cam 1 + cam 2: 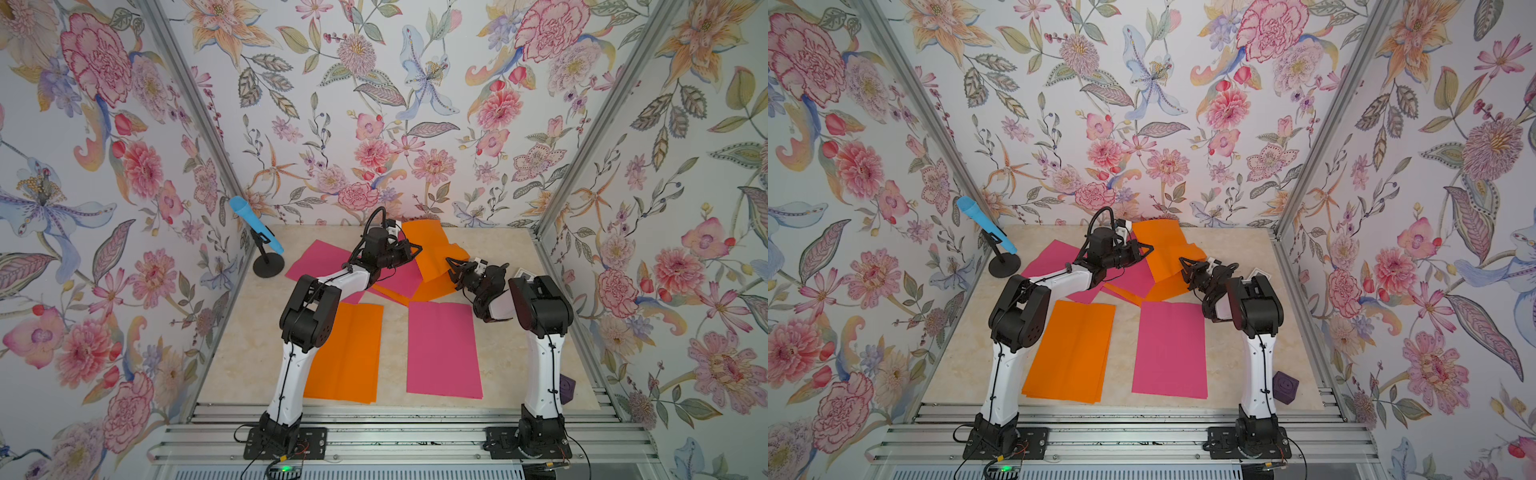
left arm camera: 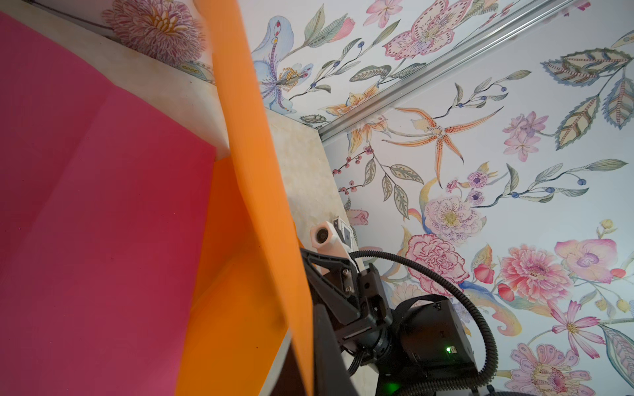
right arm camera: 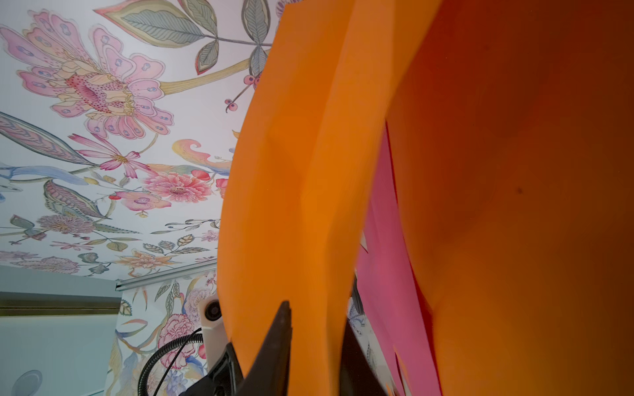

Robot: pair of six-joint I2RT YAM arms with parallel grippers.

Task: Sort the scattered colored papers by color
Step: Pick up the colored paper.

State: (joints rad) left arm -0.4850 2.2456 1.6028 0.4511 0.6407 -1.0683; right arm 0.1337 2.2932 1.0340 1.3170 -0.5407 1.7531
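Lifted orange sheet [image 1: 432, 254]: raised over the far half of the worktop [image 1: 494, 249], spanning both claws.
Right claw [image 1: 451, 265]: closing on the sheet's edge.
Left claw [image 1: 417, 249]: sheet's edge lies between its fingers; clamped or slack, cannot tell.
Lying flat at the front: flat orange paper [image 1: 349, 353], flat pink paper [image 1: 442, 349].

mic prop [image 1: 255, 226]: blue, tilted on black round-base stand, left of centre
cube [image 1: 1285, 387]: purple, lower right, on beige tabletop [image 1: 498, 332]
card [image 1: 524, 273]: white, dark print, right of centre, mostly hidden
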